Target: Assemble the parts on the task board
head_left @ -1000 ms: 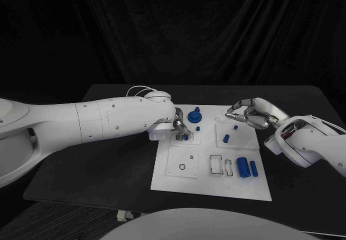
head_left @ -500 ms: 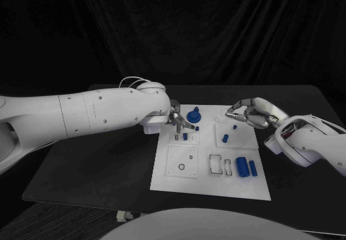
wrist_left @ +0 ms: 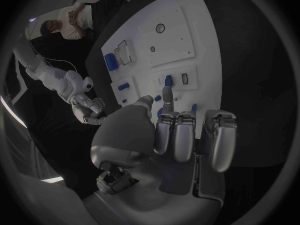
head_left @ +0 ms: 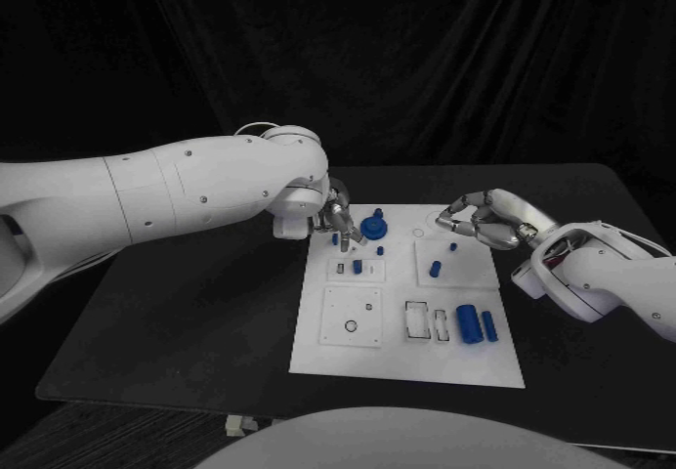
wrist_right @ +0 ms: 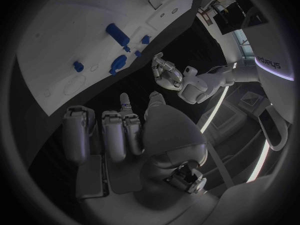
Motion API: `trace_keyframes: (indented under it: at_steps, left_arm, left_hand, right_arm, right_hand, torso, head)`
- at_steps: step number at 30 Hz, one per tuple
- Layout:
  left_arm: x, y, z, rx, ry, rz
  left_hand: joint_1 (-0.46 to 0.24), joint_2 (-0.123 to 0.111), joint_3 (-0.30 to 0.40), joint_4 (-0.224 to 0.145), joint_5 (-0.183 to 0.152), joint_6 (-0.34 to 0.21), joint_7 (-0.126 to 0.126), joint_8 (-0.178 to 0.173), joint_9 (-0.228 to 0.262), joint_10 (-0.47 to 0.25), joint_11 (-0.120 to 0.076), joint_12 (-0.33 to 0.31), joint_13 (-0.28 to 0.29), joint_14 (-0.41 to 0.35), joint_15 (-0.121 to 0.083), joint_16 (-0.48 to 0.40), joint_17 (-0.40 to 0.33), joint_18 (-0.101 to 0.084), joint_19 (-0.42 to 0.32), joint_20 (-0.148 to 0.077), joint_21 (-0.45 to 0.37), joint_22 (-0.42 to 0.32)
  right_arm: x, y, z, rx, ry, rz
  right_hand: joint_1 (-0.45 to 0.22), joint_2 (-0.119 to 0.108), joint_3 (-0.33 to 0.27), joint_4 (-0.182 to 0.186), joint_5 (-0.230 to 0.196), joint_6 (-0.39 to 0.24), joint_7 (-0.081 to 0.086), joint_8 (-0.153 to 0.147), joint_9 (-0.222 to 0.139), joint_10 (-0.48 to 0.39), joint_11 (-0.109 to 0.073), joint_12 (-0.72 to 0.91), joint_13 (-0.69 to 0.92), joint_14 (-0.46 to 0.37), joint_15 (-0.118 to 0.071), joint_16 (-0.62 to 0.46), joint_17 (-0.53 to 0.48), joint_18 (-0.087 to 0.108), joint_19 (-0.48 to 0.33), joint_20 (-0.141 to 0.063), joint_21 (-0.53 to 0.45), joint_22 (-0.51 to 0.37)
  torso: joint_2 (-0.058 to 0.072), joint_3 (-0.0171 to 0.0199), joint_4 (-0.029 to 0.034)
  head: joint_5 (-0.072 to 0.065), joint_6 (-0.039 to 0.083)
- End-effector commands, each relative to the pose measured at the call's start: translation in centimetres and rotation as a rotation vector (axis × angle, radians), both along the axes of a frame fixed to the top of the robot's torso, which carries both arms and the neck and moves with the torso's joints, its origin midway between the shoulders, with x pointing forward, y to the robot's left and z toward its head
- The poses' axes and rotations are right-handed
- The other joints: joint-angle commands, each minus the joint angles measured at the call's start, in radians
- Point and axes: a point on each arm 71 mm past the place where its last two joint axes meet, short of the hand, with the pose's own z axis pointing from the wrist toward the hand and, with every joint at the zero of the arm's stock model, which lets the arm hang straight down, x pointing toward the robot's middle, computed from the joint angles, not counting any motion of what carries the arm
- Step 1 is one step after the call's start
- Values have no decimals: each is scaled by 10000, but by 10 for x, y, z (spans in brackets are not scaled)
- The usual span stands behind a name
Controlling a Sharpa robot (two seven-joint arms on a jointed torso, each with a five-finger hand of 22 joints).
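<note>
I read the task board (head_left: 408,362) as a flat white plate lying near the middle of the black table (head_left: 184,332), smooth and matte, with raised square panels and shallow slots cut into it. Blue parts sit on it: a round knob (head_left: 373,226) at the far edge, a short peg (head_left: 439,269) standing on the right-hand panel, and two cylinders (head_left: 474,325) lying side by side near the board's right edge. A smaller blue peg (head_left: 358,265) stands on the panel nearer my left arm.

My left hand (head_left: 334,221) hangs over the board's far left corner, just beside the knob. From the left wrist view I see its fingers (wrist_left: 175,135) curled down together and one finger reaching toward a blue peg (wrist_left: 169,80) on the board; whether it grips anything I cannot tell.

My right hand (head_left: 486,222) hovers at the board's far right edge, silver fingers curled inward. The right wrist view shows those fingers (wrist_right: 115,132) bent in with nothing between them: clenched, holding nothing.

The table top is dull black and plain. Behind it hangs a dark folded curtain (head_left: 423,88). My bulky white left arm (head_left: 169,210) crosses the table's left side and reaches toward the board's far left corner.
</note>
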Motion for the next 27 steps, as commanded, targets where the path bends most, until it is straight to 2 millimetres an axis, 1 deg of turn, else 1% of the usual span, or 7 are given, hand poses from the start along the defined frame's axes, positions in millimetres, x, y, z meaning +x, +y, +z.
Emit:
trace_keyframes:
  at_steps: [1, 5, 6, 9, 13, 17, 27]
  left_arm:
    - [0, -5, -3, 315, 1438, -634]
    - [10, -11, -2, 660, 1699, -754]
    - [12, -12, -2, 720, 1726, -753]
    - [18, -17, -2, 811, 1738, -710]
    - [23, -23, -2, 859, 1719, -651]
    - [26, -28, -3, 934, 1757, -644]
    - [31, -27, -13, 1222, 1956, -572]
  left_hand:
    - [425, -90, 209, -130, 425, 75, -59, -120, -121, 1061, -86, 26, 2629, 1043, -117, 26, 2628, -61, 1051, -108, 43, 2634]
    - [622, -223, 492, -56, 283, 335, 19, -847, -714, 1061, -32, 26, 2629, 1043, -84, 26, 2628, -52, 1030, -91, 11, 2614]
    - [632, -276, 585, -11, 62, 467, 45, -1144, -970, 1061, -8, 26, 2629, 1043, -66, 26, 2628, -53, 1032, -71, 14, 2616]
    - [591, -348, 759, 55, -175, 686, 132, -1784, -1565, 1061, 61, 26, 2629, 1043, -7, 26, 2628, -47, 1020, -21, -6, 2606]
    - [531, -433, 919, 47, -293, 854, 241, -2457, -2241, 1061, 164, 26, 2629, 1043, 77, 26, 2628, -37, 999, 48, -40, 2588]
    - [605, -463, 1050, -38, -310, 923, 284, -2728, -2535, 1061, 198, 26, 2629, 1043, 110, 26, 2628, -17, 955, 88, -112, 2549]
    - [781, -491, 1266, -253, -386, 1015, 311, -2978, -2810, 1061, 227, 26, 2629, 1043, 138, 26, 2628, 13, 890, 120, -220, 2494]
  right_arm:
    - [-1, 1, -1, -14, 72, 71]
    - [-2, 1, -1, -15, 97, 91]
    - [-2, 1, -1, -14, 101, 98]
    - [-2, 2, -1, -9, 110, 115]
    - [-2, 3, -1, -4, 123, 137]
    - [-2, 4, -1, -4, 141, 151]
    - [-2, 5, -1, -7, 192, 189]
  right_hand:
    - [75, 3, 0, -6, 32, 62, 12, 35, -16, 1044, 42, -25, 2599, 1049, 94, 26, 2635, 71, 321, 44, -39, 2216]
    - [81, 1, -1, -7, 50, 67, 11, 37, -16, 1044, 41, -25, 2599, 1049, 94, 26, 2635, 71, 322, 44, -39, 2216]
    - [81, 1, -1, -7, 50, 67, 11, 37, -16, 1044, 41, -25, 2599, 1049, 94, 26, 2635, 71, 322, 44, -39, 2216]
    - [81, 1, -1, -6, 55, 68, 11, 38, -16, 1044, 42, -25, 2599, 1049, 94, 26, 2635, 70, 324, 45, -36, 2218]
    - [79, 2, -3, -3, 59, 71, 11, 39, -16, 1044, 42, -25, 2599, 1049, 95, 26, 2635, 70, 322, 45, -38, 2217]
    - [78, 2, -4, -1, 58, 72, 11, 40, -16, 1044, 42, -25, 2599, 1049, 95, 26, 2635, 69, 325, 45, -34, 2218]
    - [74, 1, -7, 2, 53, 75, 11, 41, -16, 1044, 42, -25, 2599, 1049, 95, 26, 2635, 68, 328, 45, -31, 2220]
  torso:
    - [9, 1, -12]
    - [17, -3, -11]
    - [16, -6, -12]
    - [20, -9, -12]
    - [28, -12, -11]
    - [31, -5, -26]
    - [1, 23, -29]
  head:
    - [-18, -1]
    - [-4, -1]
    - [1, -1]
    - [14, -1]
    - [30, -1]
    - [34, -1]
    - [58, -1]
